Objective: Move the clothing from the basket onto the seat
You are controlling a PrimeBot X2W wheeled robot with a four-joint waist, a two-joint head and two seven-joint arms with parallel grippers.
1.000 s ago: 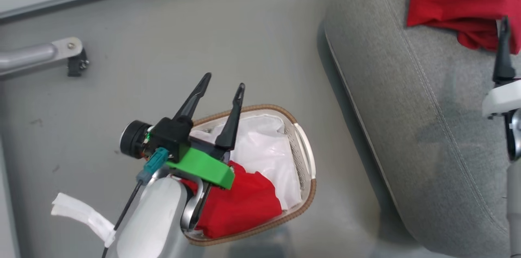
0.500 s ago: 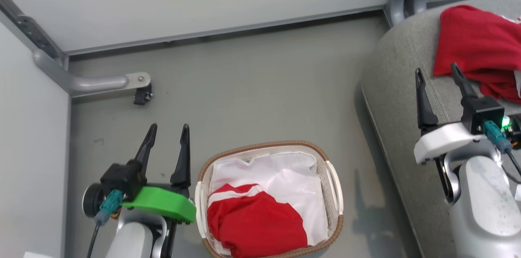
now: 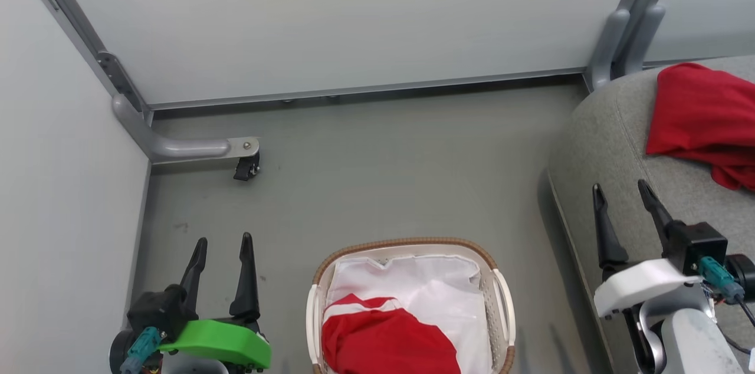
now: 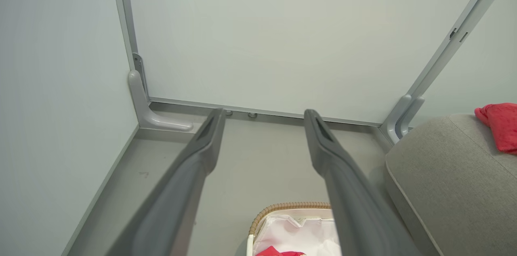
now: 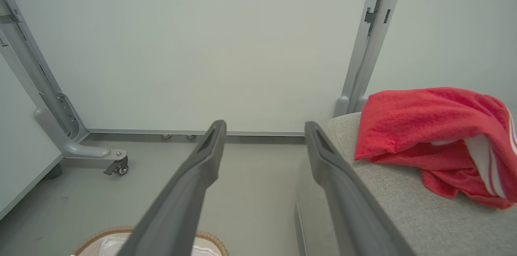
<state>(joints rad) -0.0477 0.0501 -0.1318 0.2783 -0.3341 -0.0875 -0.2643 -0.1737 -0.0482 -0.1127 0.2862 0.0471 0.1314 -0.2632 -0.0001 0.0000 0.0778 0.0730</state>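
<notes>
Grey floor (image 3: 383, 173), smooth, with a faint dark scuff (image 3: 180, 225) near the left side panel (image 3: 59, 197). A pale back panel (image 3: 354, 20) stands upright behind the floor, with a grey metal rail (image 3: 365, 89) along its foot; two small fittings (image 4: 240, 114) sit just under that rail. In the left corner a slanted frame post (image 3: 82, 29) carries a small plate and ends in a curved grey leg (image 3: 183, 148) lying along the floor, with a small black caster (image 3: 246, 169) at its tip. At right, a paired grey post (image 3: 616, 43) rises where the back panel meets another pale panel (image 3: 708, 2)
</notes>
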